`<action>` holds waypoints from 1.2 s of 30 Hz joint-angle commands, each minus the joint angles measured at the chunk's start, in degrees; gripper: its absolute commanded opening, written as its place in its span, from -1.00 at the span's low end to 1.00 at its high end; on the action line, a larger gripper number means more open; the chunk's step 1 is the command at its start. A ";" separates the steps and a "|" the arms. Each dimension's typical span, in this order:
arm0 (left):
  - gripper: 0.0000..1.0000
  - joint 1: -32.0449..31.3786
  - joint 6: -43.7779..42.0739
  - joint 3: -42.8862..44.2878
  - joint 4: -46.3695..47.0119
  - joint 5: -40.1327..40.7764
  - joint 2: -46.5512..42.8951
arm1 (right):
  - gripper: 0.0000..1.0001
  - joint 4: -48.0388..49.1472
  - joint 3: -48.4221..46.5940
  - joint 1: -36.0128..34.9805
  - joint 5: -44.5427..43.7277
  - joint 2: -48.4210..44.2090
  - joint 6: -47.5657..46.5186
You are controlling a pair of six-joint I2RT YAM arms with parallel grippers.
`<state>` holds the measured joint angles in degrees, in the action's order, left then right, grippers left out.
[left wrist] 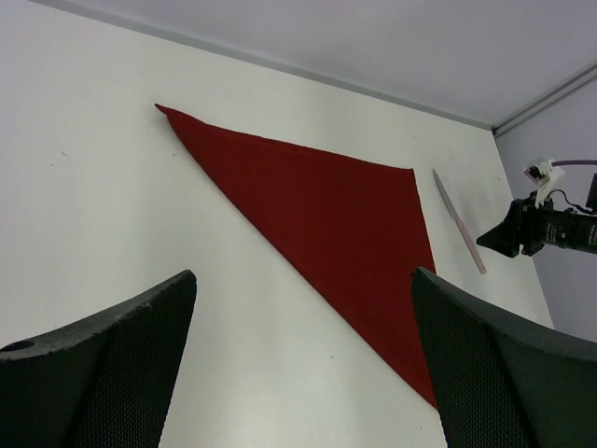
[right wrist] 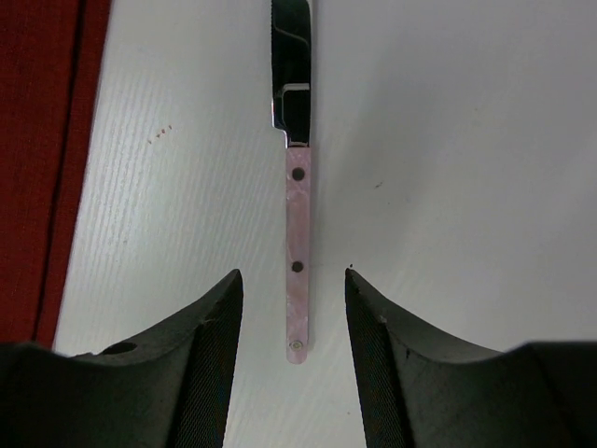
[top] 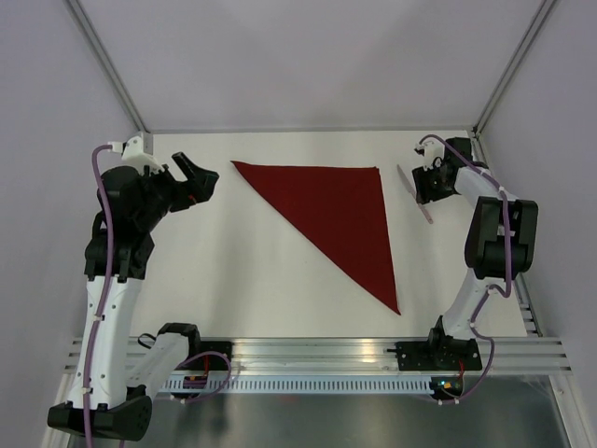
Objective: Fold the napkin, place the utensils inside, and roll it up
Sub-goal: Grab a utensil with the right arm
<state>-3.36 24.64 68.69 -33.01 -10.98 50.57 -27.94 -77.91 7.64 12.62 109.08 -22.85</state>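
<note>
The napkin [top: 331, 215] was seen folded triangular mid-frame; left fingers [left wrist: 121, 364] were spread wide, right fingers [right wrist: 210, 364] were parted astride the untouched utensil [right wrist: 298, 243].

Plain maroon napkin [top: 331, 210]; knife [right wrist: 297, 215] handle pale marbled pink (dark rivets), blade silver; white table [top: 233, 271].

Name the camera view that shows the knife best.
Right wrist view: the knife lies close up, its pink riveted handle inside the open right gripper, blade beyond. Top external shows only a thin pale sliver beside the napkin; left wrist, a small distant strip.
</note>
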 commanded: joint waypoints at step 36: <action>0.99 0.19 1.55 0.31 1.55 -2.38 -0.03 | -0.99 -10.46 -6.99 -4.73 5.57 -3.60 2.72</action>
<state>-3.36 24.64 68.27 -32.84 -12.14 50.28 -36.12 -81.91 5.28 16.14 111.24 -22.35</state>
